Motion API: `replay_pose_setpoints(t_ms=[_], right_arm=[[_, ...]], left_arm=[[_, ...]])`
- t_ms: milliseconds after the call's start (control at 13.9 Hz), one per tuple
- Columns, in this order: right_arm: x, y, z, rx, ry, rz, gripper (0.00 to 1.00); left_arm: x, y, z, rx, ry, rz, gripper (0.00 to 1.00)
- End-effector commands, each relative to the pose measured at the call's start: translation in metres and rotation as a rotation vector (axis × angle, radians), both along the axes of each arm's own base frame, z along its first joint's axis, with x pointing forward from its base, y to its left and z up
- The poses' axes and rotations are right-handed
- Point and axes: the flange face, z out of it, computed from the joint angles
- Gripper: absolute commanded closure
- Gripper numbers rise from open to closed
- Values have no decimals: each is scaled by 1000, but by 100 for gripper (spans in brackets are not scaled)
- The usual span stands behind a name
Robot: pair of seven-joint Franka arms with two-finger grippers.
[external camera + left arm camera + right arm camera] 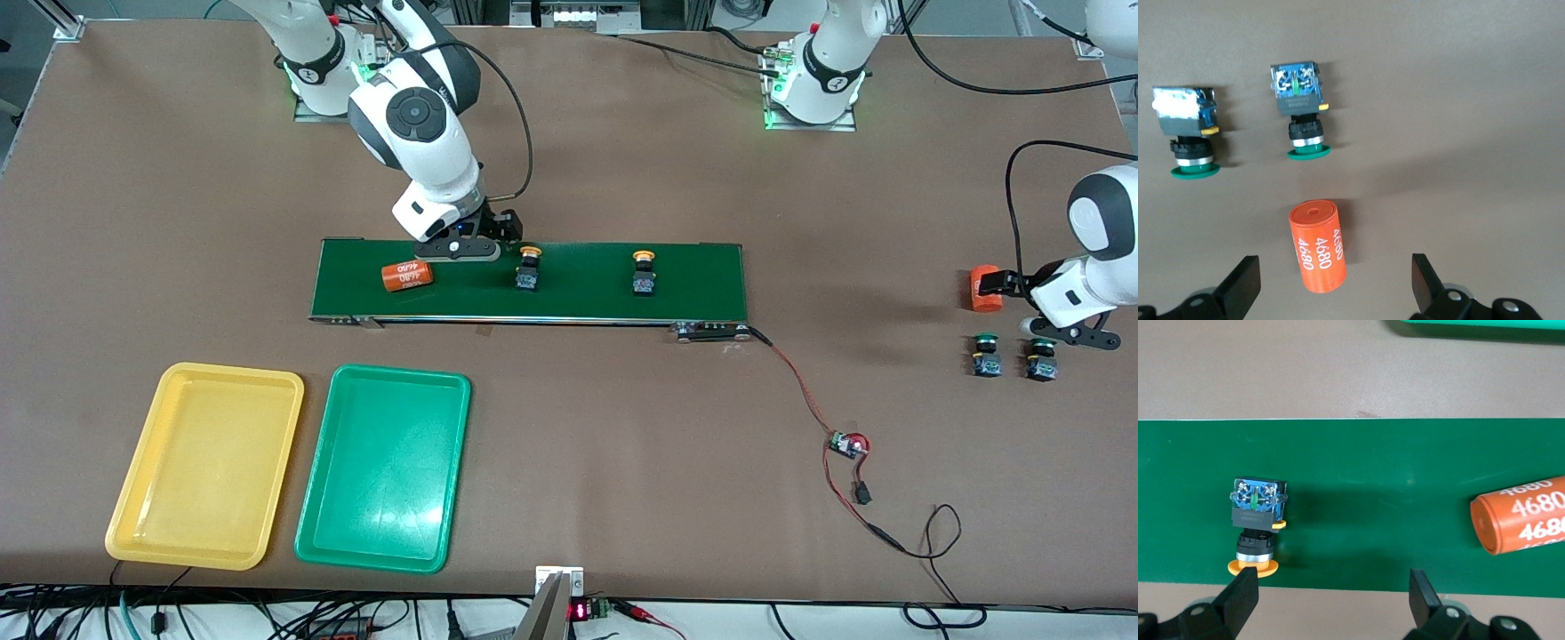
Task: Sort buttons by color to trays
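Table: a brown tabletop [569, 160] carries everything, with the dark-green conveyor belt [693, 280] as my landmark across its middle
My right gripper [1331, 603]: jaws wide apart and holding nothing, well above the belt's edge toward my bases, near the end of the belt at the right arm's end of the table
My right fingers [1241, 593]: one tip only lines up in view with the orange cap of a button, well above it, with no clear contact
First yellow-orange button [529, 268]: on the belt, lying on its side with its cap toward my bases, nearest my right gripper
Orange cylinder on the belt [407, 275]: printed 4680, lying on its side on the belt, toward the right arm's end from that button
Second yellow-orange button [644, 272]: on the belt too, toward the left arm's end from the first
My left gripper [1331, 283]: jaws wide apart and holding nothing, off the belt toward the left arm's end of the table, over a second orange cylinder [1318, 245]
Two green buttons [985, 354] [1041, 359]: side by side on the bare table, near that cylinder, nearer the front camera than it
Yellow tray [142, 480]: off the belt, nearer the front camera, toward the right arm's end
Green tray [316, 498]: just beside the yellow one, on its belt-middle side
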Motion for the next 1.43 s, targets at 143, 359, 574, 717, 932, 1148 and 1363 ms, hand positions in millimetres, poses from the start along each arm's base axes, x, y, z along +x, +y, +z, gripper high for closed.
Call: replay_pose_setpoints(t_ms=[143, 359, 574, 717, 932, 1148, 1363], right_arm=[[9, 2, -5, -9, -13, -24, 0], [12, 5, -9, -4, -7, -26, 0], [15, 6, -17, -9, -1, -20, 0], [19, 3, -25, -19, -11, -19, 0], [35, 9, -37, -22, -15, -29, 0], [41, 13, -45, -28, -13, -42, 0], [41, 13, -49, -30, -9, -44, 0]], left_arm=[[-19, 6, -24, -10, 32, 22, 0], [-27, 14, -41, 10, -13, 6, 0], [-29, 19, -51, 19, -12, 8, 0], [-32, 23, -67, 27, -13, 10, 0], [-38, 28, -85, 27, 18, 17, 0], [-46, 35, -98, 22, 41, 31, 1], [-47, 34, -98, 18, 52, 33, 47]])
